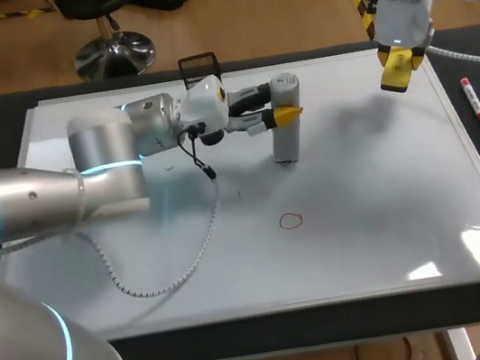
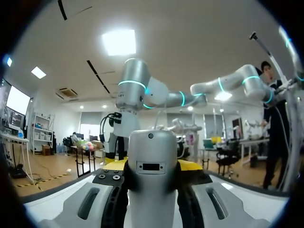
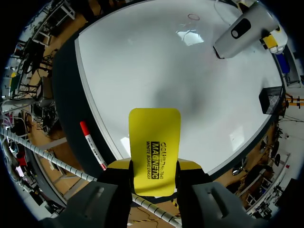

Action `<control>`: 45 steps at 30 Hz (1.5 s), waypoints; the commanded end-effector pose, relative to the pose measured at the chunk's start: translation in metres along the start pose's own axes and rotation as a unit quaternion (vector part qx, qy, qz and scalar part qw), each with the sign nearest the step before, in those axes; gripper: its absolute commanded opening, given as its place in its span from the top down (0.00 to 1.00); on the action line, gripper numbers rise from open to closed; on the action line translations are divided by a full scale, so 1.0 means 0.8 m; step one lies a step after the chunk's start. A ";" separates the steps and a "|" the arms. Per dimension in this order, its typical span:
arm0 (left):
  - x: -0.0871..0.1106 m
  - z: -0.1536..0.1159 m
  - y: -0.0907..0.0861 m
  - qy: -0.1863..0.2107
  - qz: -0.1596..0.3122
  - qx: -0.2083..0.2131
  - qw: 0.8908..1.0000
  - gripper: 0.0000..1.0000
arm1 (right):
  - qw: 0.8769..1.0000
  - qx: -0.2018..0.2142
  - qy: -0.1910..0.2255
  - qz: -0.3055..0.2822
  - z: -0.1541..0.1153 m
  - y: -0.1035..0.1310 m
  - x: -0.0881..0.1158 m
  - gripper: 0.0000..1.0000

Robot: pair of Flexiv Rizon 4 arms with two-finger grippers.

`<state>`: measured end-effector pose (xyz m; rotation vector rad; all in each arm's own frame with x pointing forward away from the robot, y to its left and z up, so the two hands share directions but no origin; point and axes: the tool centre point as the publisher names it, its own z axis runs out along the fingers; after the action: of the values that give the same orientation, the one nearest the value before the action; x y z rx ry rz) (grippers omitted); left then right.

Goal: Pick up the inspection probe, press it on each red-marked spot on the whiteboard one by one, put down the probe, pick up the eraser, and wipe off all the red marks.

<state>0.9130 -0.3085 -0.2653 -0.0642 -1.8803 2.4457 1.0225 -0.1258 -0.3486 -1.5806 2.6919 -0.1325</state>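
Probe (image 1: pixel 287 127) upright, clamped in left gripper (image 2: pixel 152 166); eraser (image 3: pixel 154 137) apparently pinched by right gripper (image 3: pixel 154 167).

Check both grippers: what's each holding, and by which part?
Left gripper: upright grey cylindrical probe, clamped around its middle. Right gripper: flat yellow whiteboard eraser, clamped at its rear end, most sticking out ahead.

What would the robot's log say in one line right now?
left gripper: shut on probe | right gripper: shut on eraser | red mark: not wiped
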 end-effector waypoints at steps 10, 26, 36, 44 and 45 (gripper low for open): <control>0.001 0.000 0.013 -0.005 0.002 -0.013 1.000 1.00 | 1.000 0.000 0.002 -0.001 -0.001 -0.001 0.000 1.00; 0.002 -0.001 0.015 -0.007 0.004 -0.032 0.999 1.00 | 1.000 0.000 0.002 -0.001 -0.001 -0.001 0.000 1.00; 0.002 -0.003 0.008 -0.011 0.008 -0.021 1.000 1.00 | 1.000 0.000 0.002 -0.001 -0.001 -0.001 0.000 1.00; 0.002 -0.007 -0.029 -0.014 0.029 -0.005 0.999 1.00 | 1.000 0.000 0.002 -0.001 -0.001 -0.001 0.000 1.00; 0.002 -0.009 -0.034 -0.015 0.031 0.001 0.999 1.00 | 1.000 0.000 0.002 -0.001 -0.001 -0.001 0.000 1.00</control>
<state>0.9165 -0.3022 -0.2502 -0.0967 -1.9053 2.4988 1.0225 -0.1259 -0.3486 -1.5805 2.6917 -0.1325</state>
